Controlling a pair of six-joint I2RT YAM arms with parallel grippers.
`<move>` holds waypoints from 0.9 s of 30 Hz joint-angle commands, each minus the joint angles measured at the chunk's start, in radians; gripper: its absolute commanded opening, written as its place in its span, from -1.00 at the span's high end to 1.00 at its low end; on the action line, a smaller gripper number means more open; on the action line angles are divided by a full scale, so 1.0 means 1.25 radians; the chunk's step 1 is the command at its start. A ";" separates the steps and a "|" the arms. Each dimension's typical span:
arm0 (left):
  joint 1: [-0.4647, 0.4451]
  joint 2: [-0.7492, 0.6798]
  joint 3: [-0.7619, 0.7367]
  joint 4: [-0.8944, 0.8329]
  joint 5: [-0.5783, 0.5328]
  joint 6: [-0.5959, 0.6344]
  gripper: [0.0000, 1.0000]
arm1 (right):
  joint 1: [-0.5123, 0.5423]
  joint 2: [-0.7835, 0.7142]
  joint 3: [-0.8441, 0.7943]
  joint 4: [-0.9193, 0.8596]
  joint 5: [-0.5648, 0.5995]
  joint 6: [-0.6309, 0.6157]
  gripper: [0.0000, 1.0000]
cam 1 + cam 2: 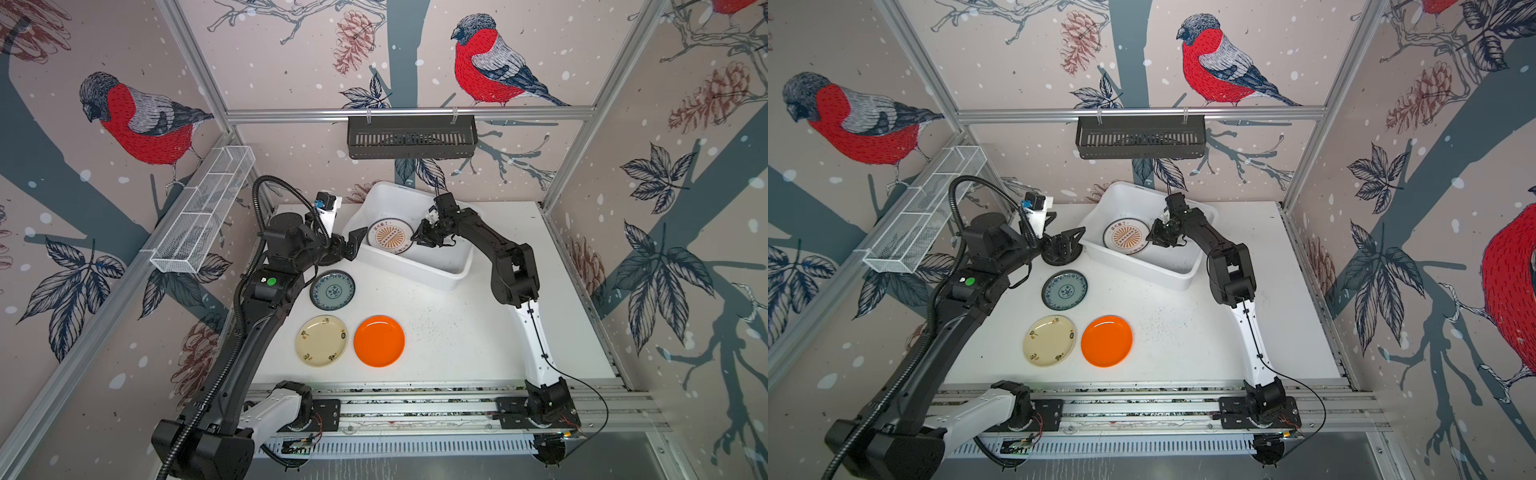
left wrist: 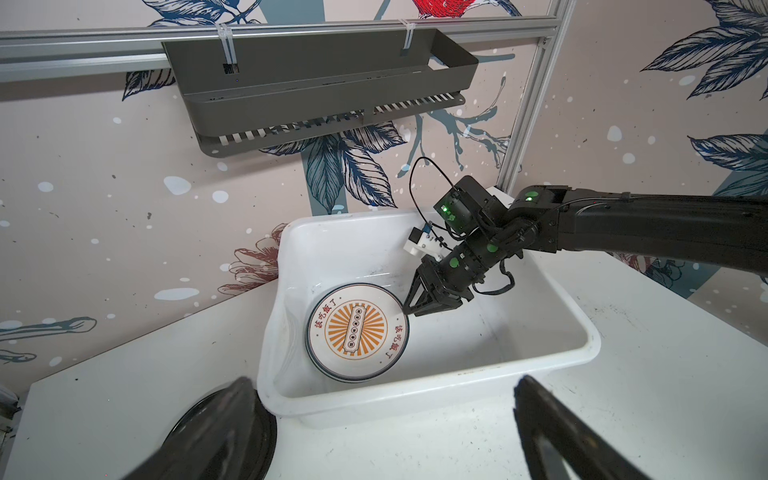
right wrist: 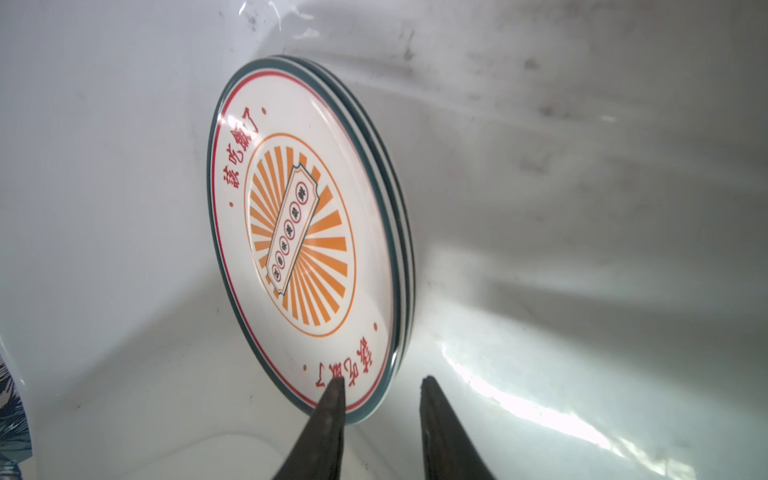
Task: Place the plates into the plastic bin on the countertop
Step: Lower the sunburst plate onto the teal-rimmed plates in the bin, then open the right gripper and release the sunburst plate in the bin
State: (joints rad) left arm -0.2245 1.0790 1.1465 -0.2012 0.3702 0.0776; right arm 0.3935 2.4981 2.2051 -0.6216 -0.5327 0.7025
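Four plates lie outside the bin [image 1: 436, 277] in both top views. You see the black plate [image 1: 1059, 261] just beside its left end and the teal plate [image 1: 332, 290] near its front left corner. The cream plate [image 1: 321, 340] and orange plate [image 1: 379, 340] sit side by side farther out on the countertop [image 1: 465, 332]. Inside the bin, the sunburst plate [image 1: 390, 236] lies toward the left end. Your left gripper [image 1: 356, 244] hangs over the black plate, fingers spread wide and empty. Your right gripper [image 1: 413, 240] reaches into the bin, its tips at the sunburst plate's rim.

From the left wrist, the sunburst plate [image 2: 357, 330] tops a stack close to one end wall of the bin. The right gripper [image 2: 409, 312] meets its rim, and the left fingers [image 2: 224, 424] stand far apart outside the bin.

From the right wrist, three stacked rims show inside the bin. Your right fingers [image 3: 332, 415] stand slightly parted, clamping nothing. One tip overlaps the top plate's rim, and you cannot tell whether it touches.
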 commanded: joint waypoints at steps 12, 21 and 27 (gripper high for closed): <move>0.000 0.003 0.001 0.040 0.005 -0.012 -0.93 | 0.007 -0.008 0.006 -0.014 0.092 0.009 0.12; 0.000 0.003 0.002 0.033 -0.005 -0.014 -0.93 | 0.020 0.032 0.022 0.009 0.082 0.035 0.09; -0.001 0.002 0.000 0.033 -0.010 -0.011 -0.93 | 0.035 0.049 0.036 0.027 0.067 0.049 0.09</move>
State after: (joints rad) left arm -0.2245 1.0847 1.1446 -0.1928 0.3634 0.0601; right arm 0.4309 2.5534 2.2349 -0.6186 -0.4358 0.7406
